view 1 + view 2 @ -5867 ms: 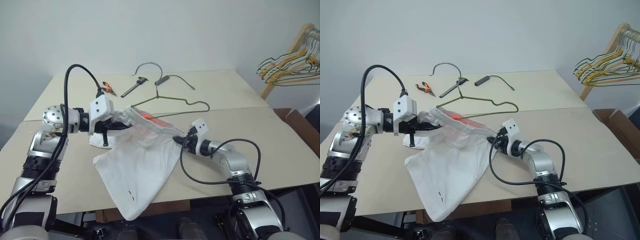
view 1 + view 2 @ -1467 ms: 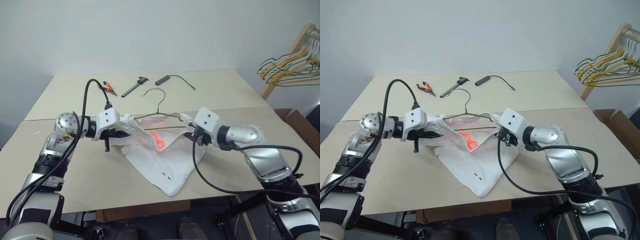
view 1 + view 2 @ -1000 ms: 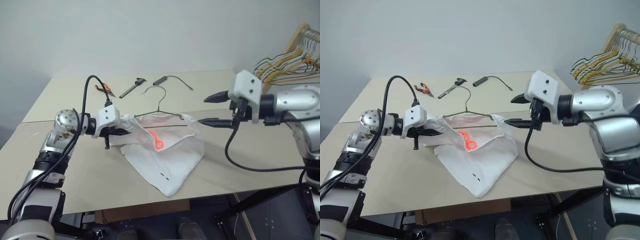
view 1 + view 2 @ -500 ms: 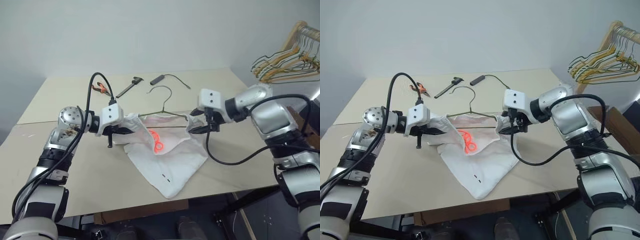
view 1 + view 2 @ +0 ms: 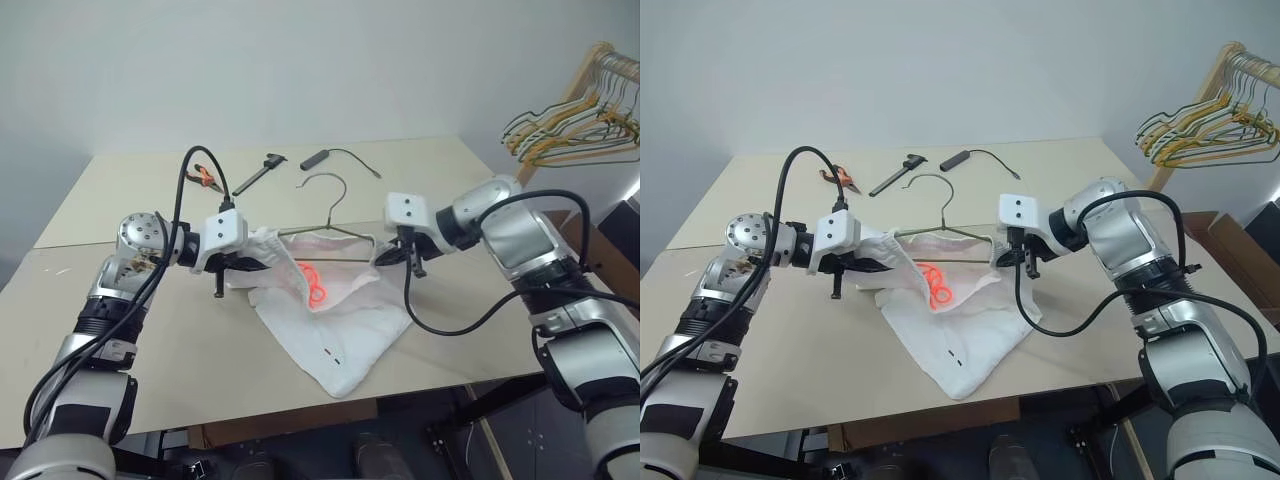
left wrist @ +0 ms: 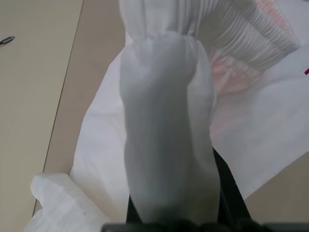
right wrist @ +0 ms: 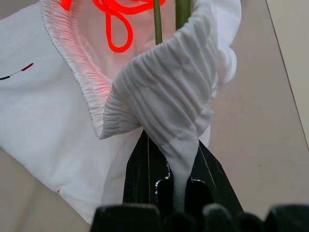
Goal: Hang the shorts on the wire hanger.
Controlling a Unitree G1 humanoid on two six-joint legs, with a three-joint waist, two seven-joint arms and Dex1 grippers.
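The white shorts lie on the table with the gathered waistband lifted and stretched between my two grippers. A red drawcord loop shows inside the opening. The wire hanger runs along the raised waistband, with its hook pointing away from me. My left gripper is shut on the left end of the waistband. My right gripper is shut on the right end. In the right wrist view the bunched elastic is pinched between the fingers, with the hanger wires just beyond.
Orange-handled pliers, a dark tool and a black handle with a cable lie at the far side of the table. A wooden rack of hangers stands at the right. The table's front edge is near the shorts' hem.
My right gripper, already at the right end of the waistband and open a second ago, shut on it. The left gripper kept its hold.
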